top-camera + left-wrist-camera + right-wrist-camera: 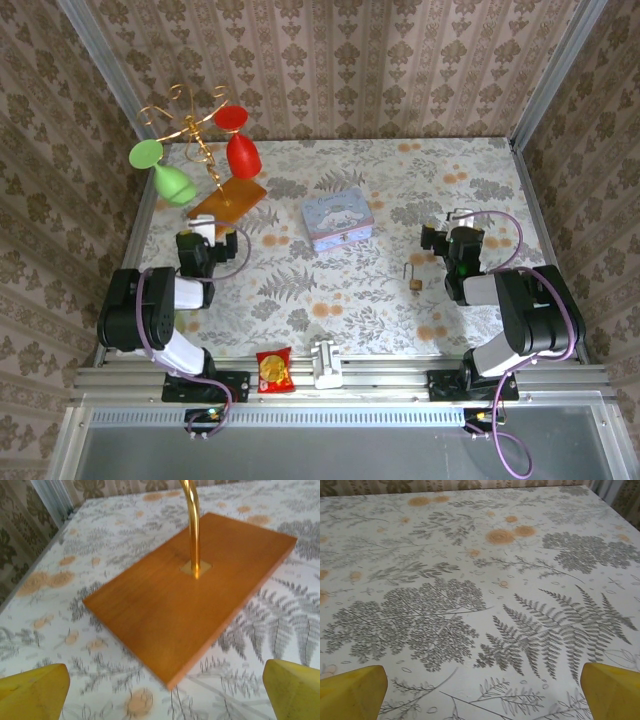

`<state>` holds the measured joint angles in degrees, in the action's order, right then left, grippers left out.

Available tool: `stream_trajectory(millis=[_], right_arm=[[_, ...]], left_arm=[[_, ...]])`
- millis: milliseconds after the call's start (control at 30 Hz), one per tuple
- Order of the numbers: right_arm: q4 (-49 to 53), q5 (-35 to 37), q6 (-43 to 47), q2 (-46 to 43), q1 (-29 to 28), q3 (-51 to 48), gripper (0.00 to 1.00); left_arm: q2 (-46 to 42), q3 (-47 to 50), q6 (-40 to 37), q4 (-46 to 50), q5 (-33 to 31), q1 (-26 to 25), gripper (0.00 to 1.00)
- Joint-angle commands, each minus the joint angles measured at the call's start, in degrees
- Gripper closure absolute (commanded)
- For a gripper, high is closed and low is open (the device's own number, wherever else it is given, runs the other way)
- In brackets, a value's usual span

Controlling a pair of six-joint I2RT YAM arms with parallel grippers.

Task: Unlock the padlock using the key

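Note:
The tiny brass padlock (414, 285) lies on the flowered tablecloth, just left of my right arm. A thin dark-silver piece (407, 270) sticks out of it; it is too small to tell whether that is the shackle or the key. My right gripper (460, 216) hovers to the padlock's back right, open, its yellow fingertips (351, 692) wide apart over bare cloth. My left gripper (203, 224) is at the left side, open as well. Its fingertips (33, 693) point at the near corner of a wooden stand base (192, 595).
A pale blue cartoon tin (338, 220) sits mid-table. The wooden base carries a brass rack (195, 125) hung with a red glass (242, 152) and a green glass (172, 182). A red snack packet (274, 370) and a white object (327, 362) lie at the front rail.

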<state>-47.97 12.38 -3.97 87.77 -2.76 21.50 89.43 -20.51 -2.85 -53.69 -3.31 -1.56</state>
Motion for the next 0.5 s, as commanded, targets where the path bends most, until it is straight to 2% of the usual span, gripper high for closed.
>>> stream_trajectory(millis=[0,167,300,467], right_arm=[[-0.4,-8.4,2.4,0.1,1.4,2.2,0.00],[-0.5,-8.8,2.3,-0.1,1.6,2.0,0.00],[-0.5,-8.7,2.4,-0.1,1.6,2.0,0.00],[-0.5,-9.4,2.1,-0.1,2.0,2.0,0.00]], left_arm=[[-0.4,-2.1,-0.3,1.9,1.7,0.7,0.00],[-0.1,-2.0,-0.7,1.2,1.0,0.4,0.00],[-0.1,-1.3,-0.5,-0.5,-4.1,-0.8,0.00],[0.0,-1.3,-0.5,-0.5,-4.1,-0.8,0.00]])
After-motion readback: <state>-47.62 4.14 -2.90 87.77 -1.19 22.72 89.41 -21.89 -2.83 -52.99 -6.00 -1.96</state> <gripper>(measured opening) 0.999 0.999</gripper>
